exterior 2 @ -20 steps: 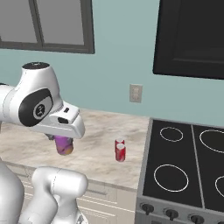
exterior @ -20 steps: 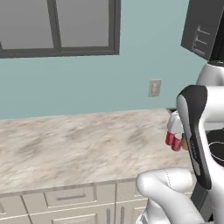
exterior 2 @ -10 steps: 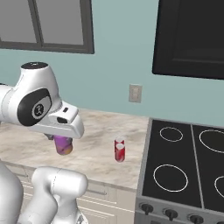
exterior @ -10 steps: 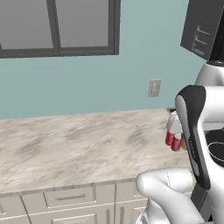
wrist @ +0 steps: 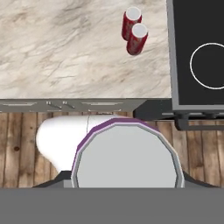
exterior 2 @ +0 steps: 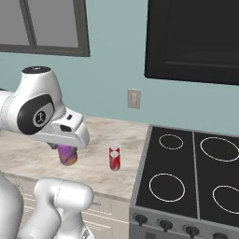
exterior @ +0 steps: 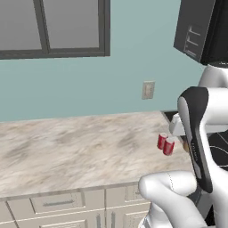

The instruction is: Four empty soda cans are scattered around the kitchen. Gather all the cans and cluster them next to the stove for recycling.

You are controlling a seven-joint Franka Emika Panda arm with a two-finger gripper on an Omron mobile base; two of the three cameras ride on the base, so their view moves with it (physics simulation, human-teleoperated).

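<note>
In the left base view, two small red cylindrical soda cans with silvery tops (exterior: 165, 144) stand touching each other on the beige marbled stone worktop (exterior: 75, 149), near its right end, just beside the white arm; a careless descent there could, I judge, knock them over and send them rolling off the front edge. In the right base view, the claw (exterior 2: 68, 154) hangs under the white hand, clamped on a purple-pink cylindrical soda can (exterior 2: 68, 155), held above the worktop and well to the left of the red cans, which line up here as one (exterior 2: 114, 158); the grey steel stove with black glass cooktop and white ring burners (exterior 2: 186, 182) lies just right of that. Releasing from this height would likely tip the can. In the hand view, the held can's silvery top with purple rim (wrist: 127, 155) sits right at the claw, while the red pair (wrist: 134, 31) stand far ahead beside the stove's edge (wrist: 171, 57).
</note>
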